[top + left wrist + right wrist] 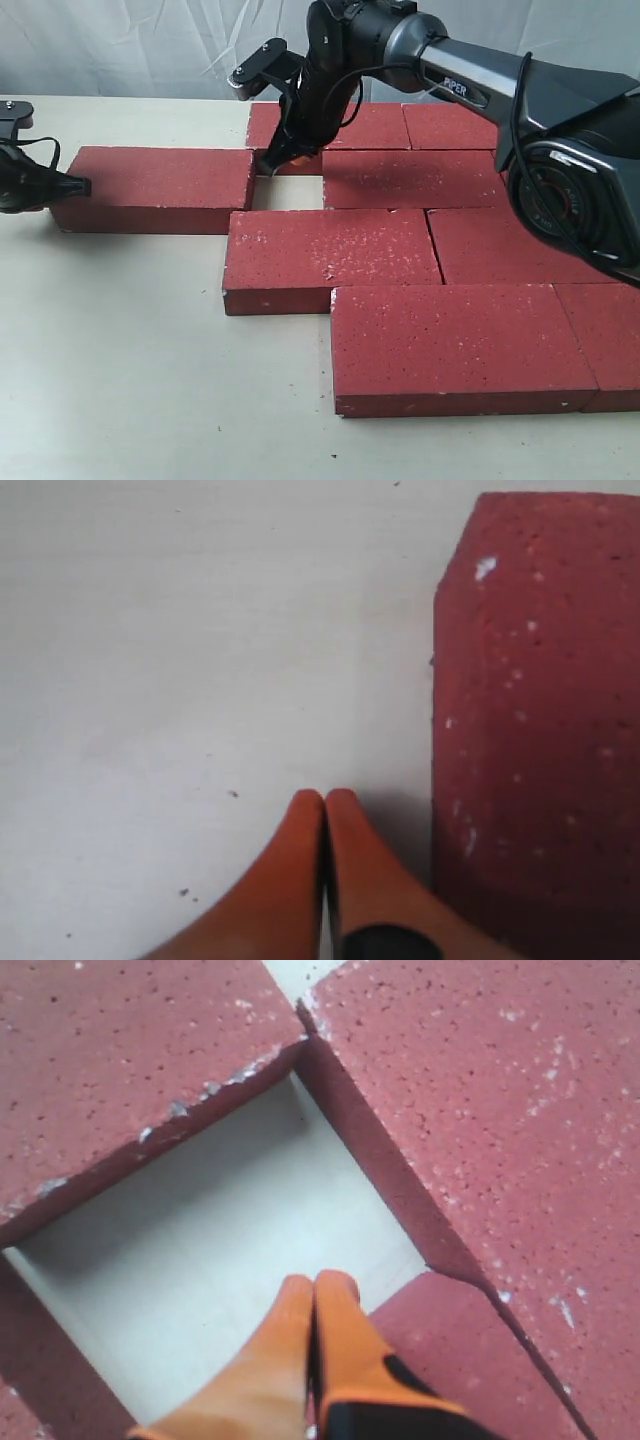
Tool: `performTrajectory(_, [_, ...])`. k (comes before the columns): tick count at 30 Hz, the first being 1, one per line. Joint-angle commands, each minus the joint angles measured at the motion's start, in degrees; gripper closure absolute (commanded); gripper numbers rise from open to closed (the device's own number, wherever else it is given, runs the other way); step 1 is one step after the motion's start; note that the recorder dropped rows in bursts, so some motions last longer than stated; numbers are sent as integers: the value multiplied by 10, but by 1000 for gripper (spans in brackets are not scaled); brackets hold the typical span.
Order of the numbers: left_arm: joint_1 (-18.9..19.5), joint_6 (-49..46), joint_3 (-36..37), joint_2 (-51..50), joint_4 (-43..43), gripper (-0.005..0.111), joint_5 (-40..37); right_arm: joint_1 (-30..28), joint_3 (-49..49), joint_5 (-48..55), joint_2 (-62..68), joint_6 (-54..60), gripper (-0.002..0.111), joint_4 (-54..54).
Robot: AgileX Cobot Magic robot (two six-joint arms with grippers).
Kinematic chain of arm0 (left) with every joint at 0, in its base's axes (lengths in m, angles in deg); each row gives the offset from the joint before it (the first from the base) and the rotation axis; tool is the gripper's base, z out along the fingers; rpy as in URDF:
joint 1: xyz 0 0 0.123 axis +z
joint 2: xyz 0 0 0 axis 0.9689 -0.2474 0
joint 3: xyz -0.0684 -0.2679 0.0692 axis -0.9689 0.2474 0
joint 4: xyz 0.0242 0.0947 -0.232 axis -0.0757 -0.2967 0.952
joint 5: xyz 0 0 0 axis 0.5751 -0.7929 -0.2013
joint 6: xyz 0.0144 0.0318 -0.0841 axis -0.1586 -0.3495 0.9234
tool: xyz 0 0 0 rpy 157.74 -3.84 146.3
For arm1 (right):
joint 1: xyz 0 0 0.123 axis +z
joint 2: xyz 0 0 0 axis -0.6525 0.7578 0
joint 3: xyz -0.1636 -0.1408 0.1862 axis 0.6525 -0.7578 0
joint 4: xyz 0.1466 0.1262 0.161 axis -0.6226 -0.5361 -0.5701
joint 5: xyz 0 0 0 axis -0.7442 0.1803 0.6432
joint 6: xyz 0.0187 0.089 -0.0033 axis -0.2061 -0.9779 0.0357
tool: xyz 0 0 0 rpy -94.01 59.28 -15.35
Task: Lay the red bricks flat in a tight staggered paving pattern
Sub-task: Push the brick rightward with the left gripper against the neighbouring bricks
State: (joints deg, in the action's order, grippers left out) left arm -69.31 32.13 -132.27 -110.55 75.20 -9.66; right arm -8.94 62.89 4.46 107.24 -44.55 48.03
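Note:
Several red bricks lie flat on the table in staggered rows. One red brick sits out to the left, parted from the second-row brick by a square gap of bare table. My right gripper is shut and empty, its tips above the gap near its back edge. In the right wrist view the shut right gripper hovers over the gap, with bricks on all sides. My left gripper is shut and empty at the left brick's outer end, beside the brick.
Third-row bricks and front-row bricks lie closely packed at the right. The right arm stretches over the back rows. Pale table spreads at front left. A white cloth backdrop hangs behind.

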Motion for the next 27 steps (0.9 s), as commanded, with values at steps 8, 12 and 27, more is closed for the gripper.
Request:
performTrajectory(8, [-40,-11,-7,-2,-7,107,-14,-15,4,11,-8,-7,109,1])
performTrajectory(12, [-54,-12,-11,-2,-1,107,-21,-15,4,11,-8,-7,109,1])
performTrajectory(27, [-124,-12,-14,-2,0,107,-23,-15,4,28,-17,-7,109,5])
